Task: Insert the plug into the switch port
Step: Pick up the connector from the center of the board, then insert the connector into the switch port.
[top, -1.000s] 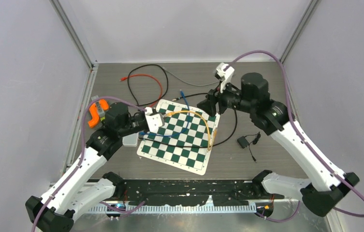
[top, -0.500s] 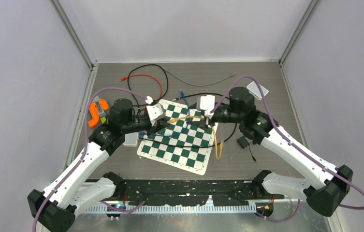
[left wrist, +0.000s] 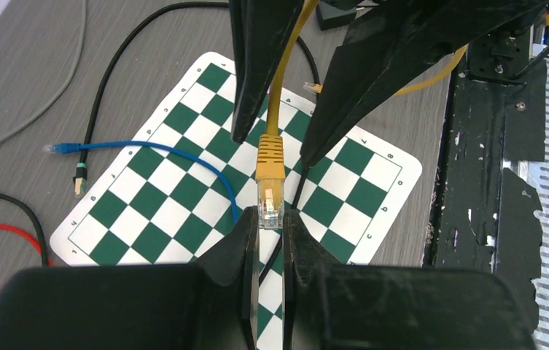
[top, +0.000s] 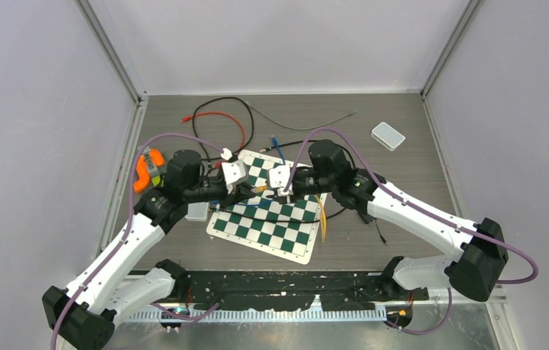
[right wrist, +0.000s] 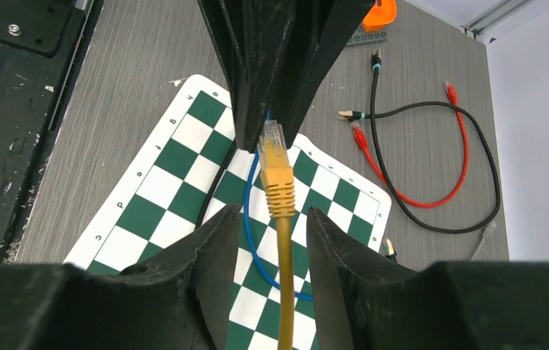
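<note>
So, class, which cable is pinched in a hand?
The yellow cable, its plug in the left hand; the blue cable and red cable lie loose.

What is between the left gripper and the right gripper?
The yellow plug. The left gripper pinches its clear tip, and its cable passes between the open jaws of the right gripper. Both wrist views show it.

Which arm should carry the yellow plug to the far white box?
Right, probably. The right fingers straddle the yellow cable behind the plug, and the far white box lies on its side. The left fingers pinch the plug's tip.
</note>
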`<action>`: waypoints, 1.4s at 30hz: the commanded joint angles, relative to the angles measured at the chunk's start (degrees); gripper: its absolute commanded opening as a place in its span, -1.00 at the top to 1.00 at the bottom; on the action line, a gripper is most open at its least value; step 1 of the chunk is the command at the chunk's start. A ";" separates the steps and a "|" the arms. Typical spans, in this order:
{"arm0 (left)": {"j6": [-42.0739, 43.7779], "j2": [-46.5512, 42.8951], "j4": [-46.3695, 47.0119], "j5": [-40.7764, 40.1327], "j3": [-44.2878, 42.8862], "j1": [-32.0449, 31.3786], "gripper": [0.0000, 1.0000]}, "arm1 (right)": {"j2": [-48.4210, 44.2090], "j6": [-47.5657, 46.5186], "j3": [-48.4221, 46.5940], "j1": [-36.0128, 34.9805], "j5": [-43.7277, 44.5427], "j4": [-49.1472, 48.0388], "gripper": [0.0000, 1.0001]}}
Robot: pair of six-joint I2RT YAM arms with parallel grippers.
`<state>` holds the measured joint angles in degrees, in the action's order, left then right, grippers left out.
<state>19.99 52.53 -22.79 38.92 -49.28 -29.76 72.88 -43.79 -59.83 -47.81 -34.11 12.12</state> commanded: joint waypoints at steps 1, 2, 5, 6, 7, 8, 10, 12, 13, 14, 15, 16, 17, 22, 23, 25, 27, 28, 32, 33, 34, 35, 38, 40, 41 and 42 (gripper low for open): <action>2.32 -0.68 -0.59 3.31 -1.36 0.36 1.00 | 0.18 -1.50 -2.16 -0.79 2.20 -3.04 0.07; 2.55 -0.72 -0.69 3.48 -1.34 0.32 1.00 | 0.38 -1.58 -2.20 -0.86 2.16 -3.04 0.07; 2.99 -0.92 -0.77 3.71 -1.25 0.32 1.00 | 0.81 -1.66 -2.38 -0.88 1.07 -2.97 0.18; 3.08 -0.94 -0.79 3.73 -1.17 0.32 1.00 | 0.93 -1.61 -2.39 -0.92 0.80 -2.93 0.31; 3.12 -0.98 -0.75 3.66 -1.17 0.31 1.00 | 0.94 -1.51 -2.35 -0.96 0.21 -2.87 0.39; 3.13 -1.00 -0.72 3.64 -1.10 0.39 1.00 | 0.94 -1.33 -2.21 -0.96 -0.05 -2.97 0.55; 2.82 -0.94 -0.77 3.31 -1.16 0.48 1.00 | 0.75 -1.02 -1.72 -1.01 -0.66 -3.35 0.80; 1.77 -0.84 -0.50 2.15 -1.37 0.73 0.91 | 0.28 -0.50 -0.91 -1.02 -1.07 -4.12 0.89; 1.23 -0.92 -0.23 1.22 -1.45 0.87 0.77 | -0.03 -0.15 -0.60 -1.05 -1.01 -4.56 0.89; 0.53 -1.13 0.20 -0.09 -1.45 0.92 0.60 | -0.16 0.48 0.36 -1.05 -0.27 -6.03 0.90; -0.71 -1.54 1.01 -1.85 -1.37 1.01 0.39 | -0.49 0.87 0.96 -1.05 0.26 -6.88 0.90; -2.40 -1.98 1.98 -4.74 -1.35 1.02 0.14 | -0.61 1.33 1.94 -1.01 2.14 -8.46 0.90; -4.89 -2.31 2.66 -7.96 -1.54 1.08 -0.10 | -0.72 1.38 2.23 -0.98 3.31 -8.75 0.90; -16.10 -1.68 -0.02 -25.66 -5.75 2.87 -0.99 | -0.32 1.17 0.29 0.93 9.79 -5.97 0.90; -17.88 -1.35 -1.06 -28.57 -6.57 3.64 -0.99 | 0.21 1.21 -0.44 1.21 10.35 -4.25 0.90; -21.88 -0.19 -3.36 -31.46 -8.27 6.20 -0.99 | 1.52 1.40 -3.12 1.73 11.92 -1.75 0.90; -27.03 1.22 -6.33 -29.53 -9.86 11.09 -0.99 | 3.45 1.60 -5.76 1.83 13.19 -0.52 0.90; -29.96 2.03 -7.37 -26.50 -10.10 14.47 -0.99 | 4.78 2.66 -6.14 1.80 13.17 -0.56 0.90; -39.25 5.47 -7.39 -20.94 -8.06 26.54 -0.90 | 10.54 9.11 -7.46 1.30 13.29 -4.39 0.90; -40.41 6.47 -7.75 -22.01 -7.31 28.39 -0.83 | 11.81 10.69 -8.49 1.09 13.96 -4.94 0.90; -41.33 7.50 -7.88 -23.25 -6.42 30.37 -0.78 | 14.45 11.29 -8.78 0.56 14.94 -5.45 0.90; -42.28 8.63 -7.94 -24.28 -5.59 32.67 -0.74 | 15.74 12.09 -9.13 0.19 17.45 -7.18 0.90; -44.85 12.74 -7.90 -23.81 -3.24 37.62 -0.62 | 23.80 12.62 -11.64 -2.15 24.23 -8.99 0.90; -44.55 15.34 -8.07 -21.45 -2.62 39.04 -0.54 | 29.03 12.11 -15.28 -3.99 28.76 -7.58 0.90; -43.83 16.51 -8.45 -21.60 -2.80 39.27 -0.50 | 30.50 12.01 -17.48 -5.17 30.93 -7.01 0.90; -43.21 17.71 -9.27 -22.93 -3.40 39.37 -0.47 | 33.38 12.25 -18.59 -5.71 32.04 -6.32 0.90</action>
<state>-21.52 67.57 -30.00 15.22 -52.14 8.23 100.77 -33.19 -72.07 -50.41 -10.98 6.98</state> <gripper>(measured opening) 0.765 0.118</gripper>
